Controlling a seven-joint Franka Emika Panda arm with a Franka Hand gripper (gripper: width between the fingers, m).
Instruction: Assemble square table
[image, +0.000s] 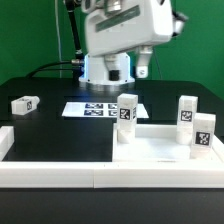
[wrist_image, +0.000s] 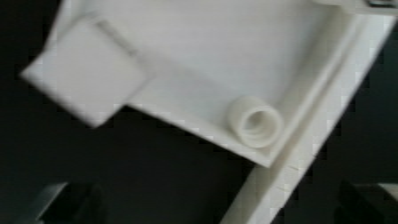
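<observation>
Nearest in the exterior view is the long white border rail (image: 100, 178), lying flat across the front of the black surface (image: 50, 130). Just behind it sits the square table top (image: 150, 140), a wide white tray. Three leg blocks stand up on it: one at its far left corner (image: 127, 118) and two toward the exterior view's right (image: 188, 118) (image: 203, 140). A fourth leg block (image: 24, 104) lies on its side, well apart, at the exterior view's left. Behind the tray is the marker board (image: 90, 108), and farthest back the robot arm (image: 120, 35) hangs high.

The wrist view looks down on the tray's corner, with a round socket (wrist_image: 260, 122) beside the raised rim (wrist_image: 320, 120). So the tray is below the jaws, and the jaws must go down to reach it. Only two dark tips of the jaws show, set wide apart with nothing between them. They look open and hold nothing
</observation>
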